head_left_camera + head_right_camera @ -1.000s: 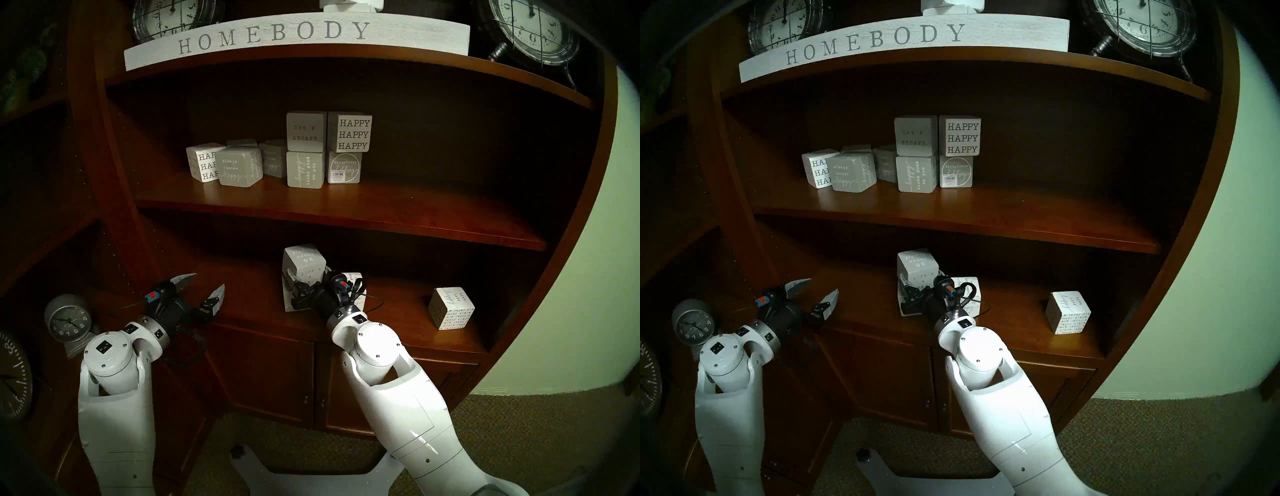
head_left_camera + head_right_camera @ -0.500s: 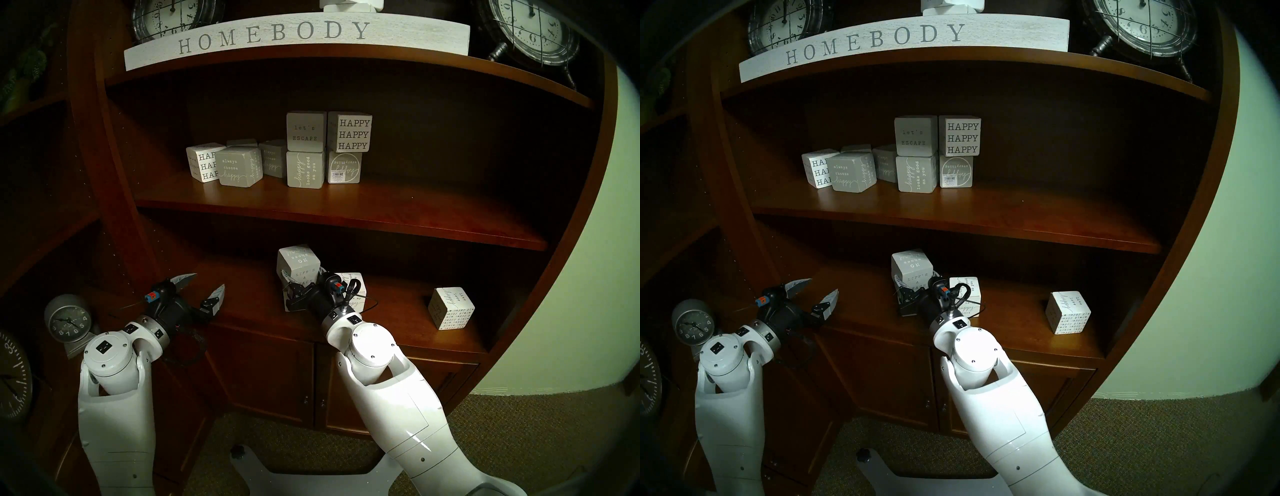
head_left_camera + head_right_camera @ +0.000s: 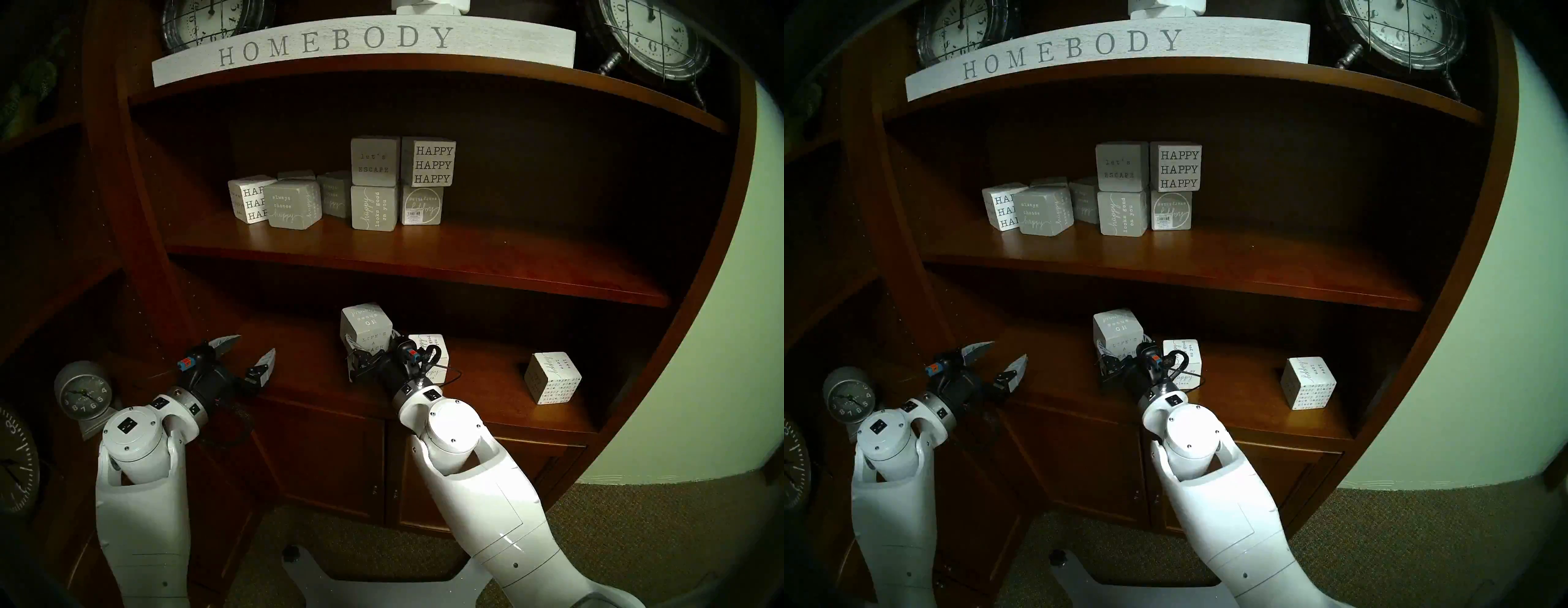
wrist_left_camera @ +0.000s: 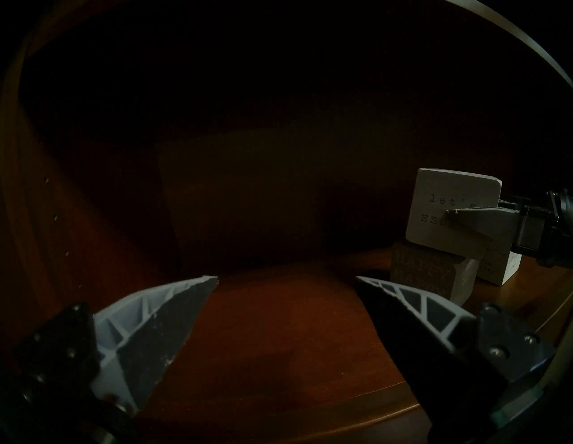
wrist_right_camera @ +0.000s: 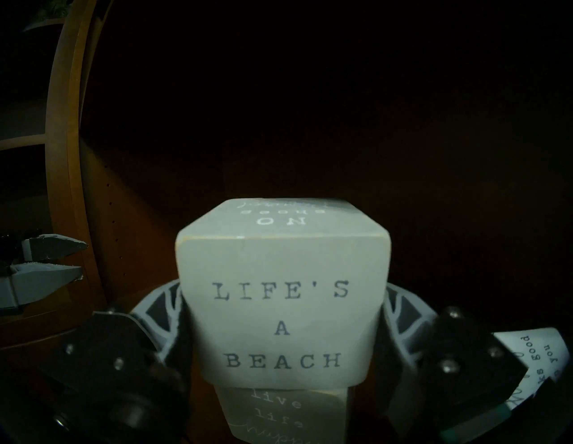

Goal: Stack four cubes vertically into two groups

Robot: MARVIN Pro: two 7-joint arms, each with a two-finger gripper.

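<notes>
A: How are the hands placed?

B: The left hand [image 3: 251, 346] is held wide open and empty over the left of the shelf [image 3: 305, 369], well apart from everything. The right hand [image 5: 283, 307] is closed on the BEACH cube [image 3: 365, 325], with one finger pressed to each side face.

A: And where is that cube set?

B: On top of the live life cube [image 5: 279, 412], at the middle of the shelf, so the grey pair looks all but made. In the left wrist view, though, the upper cube is seen canted against the lower one (the view itself may be tilted). In the right wrist view the lower cube is turned and offset a little to the right.

A: So what could be spoiled?

B: If the grip is let go before the faces lie flat, the upper cube could rock or slide off. If the hand is drawn back with a finger rubbing, the cube could be dragged along. The white cube [image 3: 430, 339] lies just beside the right finger and could be nudged by a widening grip.

A: What cannot be made out?

B: The contact between the two grey cubes is hidden by the hand in the head views, so full seating cannot be told. The white cube is half covered by the wrist. The print cube [image 3: 553, 378] is seen alone, well apart at the right. Behind everything, the back of the shelf is lost in darkness.
</notes>
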